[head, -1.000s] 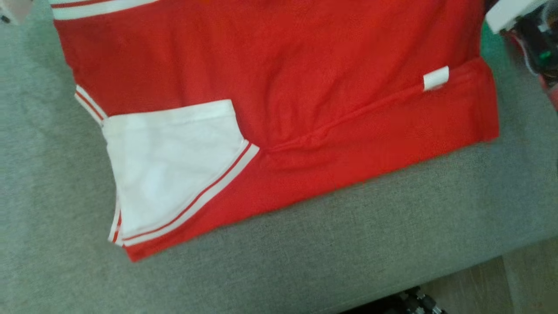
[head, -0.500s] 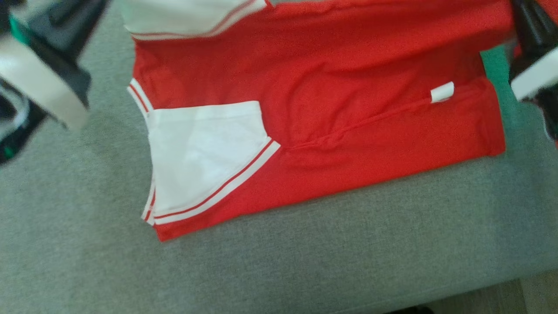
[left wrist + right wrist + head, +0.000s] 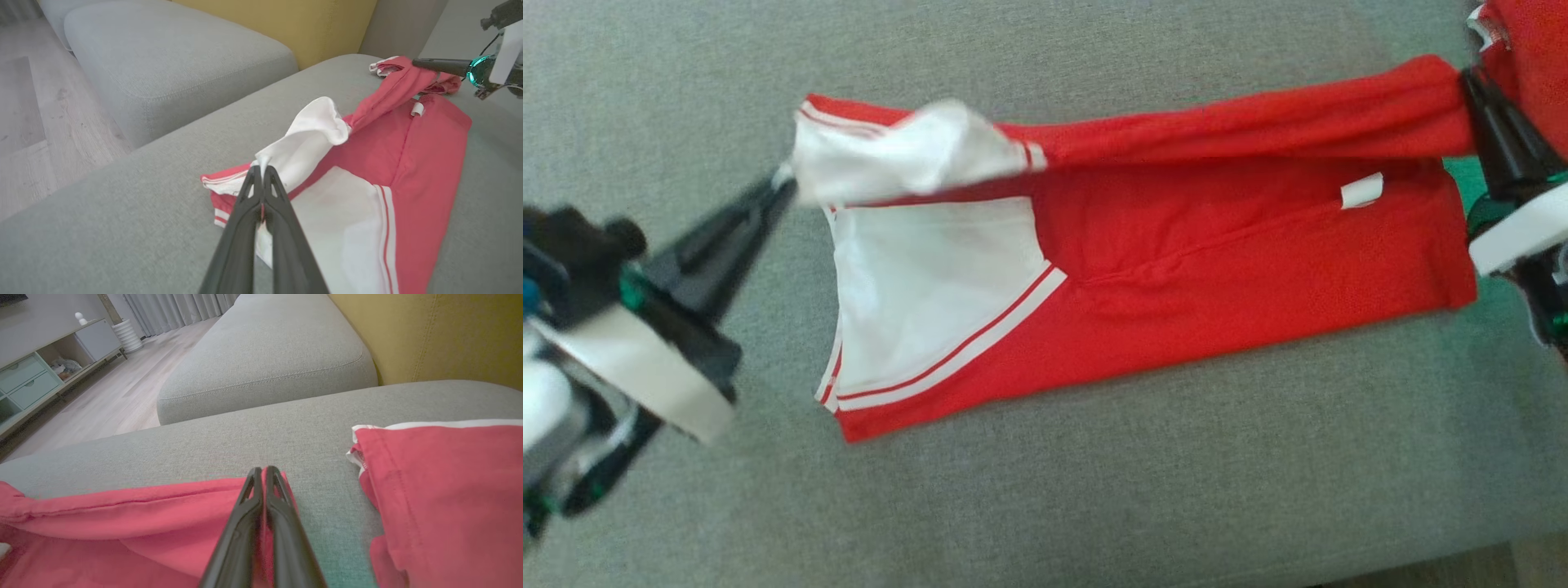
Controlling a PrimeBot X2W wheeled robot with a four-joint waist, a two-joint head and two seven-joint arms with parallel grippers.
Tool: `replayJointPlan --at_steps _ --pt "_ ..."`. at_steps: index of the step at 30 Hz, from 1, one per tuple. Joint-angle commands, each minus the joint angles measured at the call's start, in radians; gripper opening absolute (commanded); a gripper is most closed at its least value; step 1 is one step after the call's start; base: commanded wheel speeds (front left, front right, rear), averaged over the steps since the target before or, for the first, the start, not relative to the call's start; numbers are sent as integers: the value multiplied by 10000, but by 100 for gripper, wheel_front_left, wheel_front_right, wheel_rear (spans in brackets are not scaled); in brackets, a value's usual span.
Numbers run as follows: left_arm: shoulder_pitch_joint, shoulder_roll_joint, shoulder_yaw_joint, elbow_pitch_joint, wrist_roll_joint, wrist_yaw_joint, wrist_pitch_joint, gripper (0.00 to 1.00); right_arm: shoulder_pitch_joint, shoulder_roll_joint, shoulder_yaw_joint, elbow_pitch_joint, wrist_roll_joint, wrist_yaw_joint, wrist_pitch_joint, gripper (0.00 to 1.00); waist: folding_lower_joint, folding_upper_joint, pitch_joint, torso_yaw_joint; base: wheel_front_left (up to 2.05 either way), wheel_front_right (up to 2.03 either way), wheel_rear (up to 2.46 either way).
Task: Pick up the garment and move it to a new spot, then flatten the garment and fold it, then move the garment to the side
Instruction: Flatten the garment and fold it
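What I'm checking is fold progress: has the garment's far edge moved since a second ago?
Yes. The left gripper and right gripper drew the garment's far edge toward the robot; it sits just beyond the white tag.

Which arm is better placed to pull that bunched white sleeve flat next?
Probably left: the left gripper is shut on the garment right at that sleeve, while the right gripper pinches the opposite red end.

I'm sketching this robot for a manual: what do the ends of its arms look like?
The left pincer and right pincer each have two long black tapering fingers with slotted tips. Behind them sit a white band and a teal-green lit ring.
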Motion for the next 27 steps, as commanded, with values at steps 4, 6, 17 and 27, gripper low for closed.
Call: replayJointPlan --at_steps 4,6,17,27 --pt "389 607 267 -779 -125 474 -126 0 661 -280 -348 -198 -224 67 -149 0 1 -1 -16 79 0 0 0" --pt "562 579 190 -929 -171 608 -158 0 796 -233 -450 -193 -288 67 -157 0 1 -1 -8 103 0 0 0" --pt "1009 508 0 -1316 -349 863 -283 0 1351 -170 -813 -221 -625 67 -2 0 1 -1 -18 174 0 0 0" --pt "1508 -60 -223 -1195 -651 1227 -456 100 2089 -74 -1595 -61 -722 67 -35 100 1 -1 -233 223 0 0 0"
